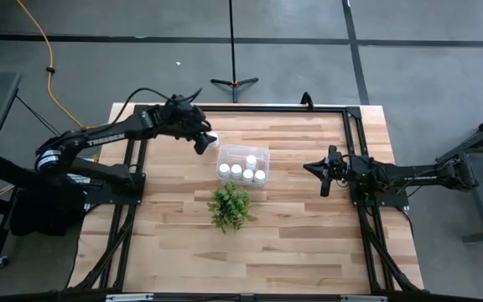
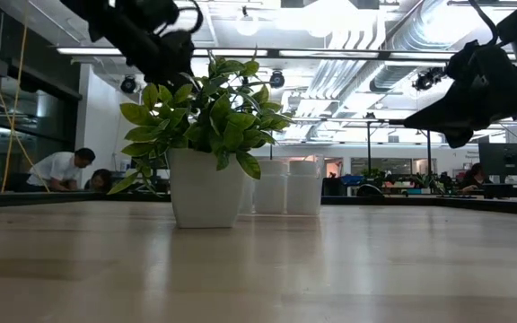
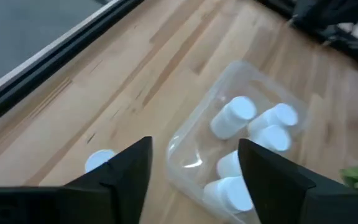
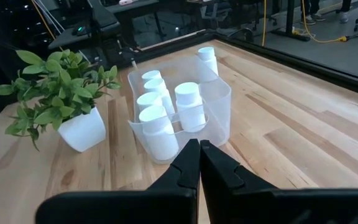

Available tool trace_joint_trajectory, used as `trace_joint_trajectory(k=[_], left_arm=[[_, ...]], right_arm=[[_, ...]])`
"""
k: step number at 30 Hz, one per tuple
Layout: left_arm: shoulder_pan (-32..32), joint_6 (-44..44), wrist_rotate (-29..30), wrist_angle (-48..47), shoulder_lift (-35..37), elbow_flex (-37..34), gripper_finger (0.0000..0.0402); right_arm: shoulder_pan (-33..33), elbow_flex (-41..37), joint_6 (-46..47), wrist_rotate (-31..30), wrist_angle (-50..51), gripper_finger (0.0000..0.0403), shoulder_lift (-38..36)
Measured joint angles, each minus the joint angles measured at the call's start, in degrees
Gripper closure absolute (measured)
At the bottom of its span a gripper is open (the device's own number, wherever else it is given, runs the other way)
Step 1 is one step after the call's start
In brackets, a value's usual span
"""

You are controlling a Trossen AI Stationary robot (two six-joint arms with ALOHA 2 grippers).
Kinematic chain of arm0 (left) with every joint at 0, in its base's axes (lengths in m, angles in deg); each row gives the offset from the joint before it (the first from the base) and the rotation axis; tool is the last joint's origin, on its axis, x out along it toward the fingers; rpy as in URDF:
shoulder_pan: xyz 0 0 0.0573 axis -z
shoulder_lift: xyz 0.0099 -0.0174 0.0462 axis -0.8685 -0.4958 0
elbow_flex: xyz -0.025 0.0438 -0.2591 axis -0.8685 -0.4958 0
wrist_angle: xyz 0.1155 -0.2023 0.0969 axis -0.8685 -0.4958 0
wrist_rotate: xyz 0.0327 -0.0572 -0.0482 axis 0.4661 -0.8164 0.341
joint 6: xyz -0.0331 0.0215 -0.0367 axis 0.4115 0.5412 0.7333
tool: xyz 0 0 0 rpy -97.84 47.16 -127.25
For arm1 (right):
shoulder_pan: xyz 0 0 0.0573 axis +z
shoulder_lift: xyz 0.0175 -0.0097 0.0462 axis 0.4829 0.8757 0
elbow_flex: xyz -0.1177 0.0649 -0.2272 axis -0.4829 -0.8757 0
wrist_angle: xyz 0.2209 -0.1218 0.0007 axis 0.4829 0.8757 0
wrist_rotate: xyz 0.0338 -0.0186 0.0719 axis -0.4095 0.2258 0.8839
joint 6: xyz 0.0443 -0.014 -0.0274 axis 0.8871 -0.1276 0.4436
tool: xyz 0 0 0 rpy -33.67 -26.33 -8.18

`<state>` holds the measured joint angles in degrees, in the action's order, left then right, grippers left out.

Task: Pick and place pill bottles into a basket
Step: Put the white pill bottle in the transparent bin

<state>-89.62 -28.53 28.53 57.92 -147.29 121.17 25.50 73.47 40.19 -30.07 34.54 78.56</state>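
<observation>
basket: the clear plastic bin (image 1: 243, 164) sits pretty much dead centre on the wooden table (image 1: 309, 243), long side running roughly from 9 to 3 o'clock in the overhead shot. You can see straight through its walls.

pill bottles in the basket: five white ones (image 1: 241, 171) standing upright inside, white caps up. Four sit in a row along the 6 o'clock side, and one more (image 1: 251, 159) stands behind them toward 12 o'clock.

pill bottle outside: one more white bottle (image 1: 212, 139) stands on the table just off the basket's 10 o'clock corner, close to it but not touching as far as I can tell.

left gripper: the left gripper (image 1: 201, 141) hangs above the table at about 10 o'clock from the basket, right over that loose bottle. Fingers spread fairly wide, nothing between them; in its own wrist cam the bottle (image 3: 99, 160) peeks out behind one finger (image 3: 129, 168).

right gripper: the right gripper (image 1: 324, 181) is parked off at 3 o'clock from the basket, well apart from it, fingers pressed together and holding nothing.

plant: small green leafy plant in a white pot (image 1: 230, 206), at 6 o'clock from the basket, just beside it.

background: a person in a white top (image 2: 59, 170) bent over far behind the table in the low view.
</observation>
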Motion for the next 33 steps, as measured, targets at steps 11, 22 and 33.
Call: trace_joint_trajectory(k=[11, 22, 33], left_arm=[[-2.65, -5.92, 2.95, 0.89, -5.18, 0.0, 0.0006], [-2.58, -12.56, 6.68, 3.67, -12.65, 0.0, 0.0039], [-2.56, -14.16, 11.02, 4.96, -18.66, -0.02, 0.0041]], right_arm=[[0.0, -0.01, 0.42, -0.02, 1.16, 0.0402, 0.0], [0.0, -0.01, 0.44, -0.02, 1.69, 0.0401, 0.0], [0.0, -0.01, 0.48, -0.02, 2.16, 0.0402, 0.0]])
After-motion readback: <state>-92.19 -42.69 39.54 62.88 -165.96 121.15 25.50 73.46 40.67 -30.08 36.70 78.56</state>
